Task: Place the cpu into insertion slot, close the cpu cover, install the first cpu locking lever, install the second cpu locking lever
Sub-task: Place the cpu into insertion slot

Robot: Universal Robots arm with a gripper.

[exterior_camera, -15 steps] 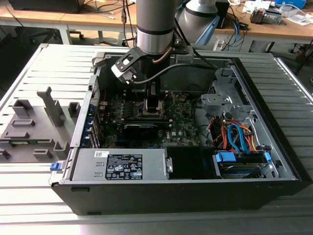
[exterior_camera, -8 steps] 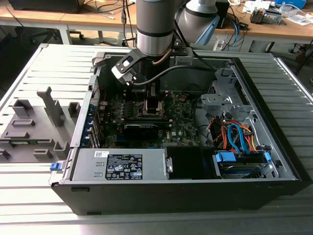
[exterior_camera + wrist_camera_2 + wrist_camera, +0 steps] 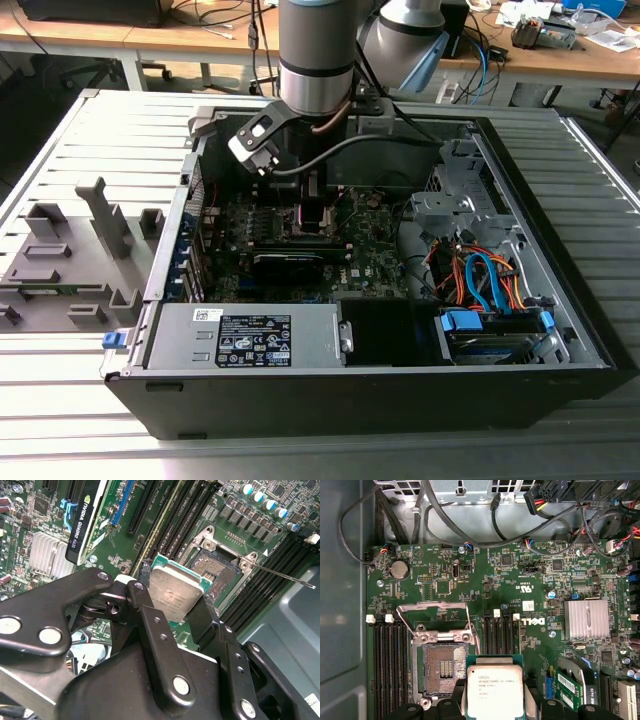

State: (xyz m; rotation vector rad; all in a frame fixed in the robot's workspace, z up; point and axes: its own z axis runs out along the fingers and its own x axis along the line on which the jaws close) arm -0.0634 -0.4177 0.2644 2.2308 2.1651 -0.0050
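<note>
Two memory-slot banks [image 3: 390,670] beside insertion slot [image 3: 442,667]

An open black computer case [image 3: 350,400] lies on a grey slatted worktop [image 3: 60,420], grey plastic holders [image 3: 60,270] just beside it. Inside are a silver power supply [image 3: 250,338], orange and blue cables [image 3: 480,280], a ribbed heat sink [image 3: 586,619] and a coin battery [image 3: 399,569].

One cpu [image 3: 495,690], one insertion slot [image 3: 440,667], one cpu cover [image 3: 435,605], two thin wire locking levers [image 3: 473,630]. One gripper [image 3: 175,612] with two black fingers [image 3: 150,630], on one robot arm [image 3: 315,60]. One green motherboard [image 3: 520,580], one open computer case [image 3: 560,200]. One finned silver heatsink [image 3: 586,620], one coin battery [image 3: 399,570], one graphics card [image 3: 85,525], one power supply box [image 3: 250,335]. Two banks of long black memory slots [image 3: 390,670]; slots per bank unclear.
</note>
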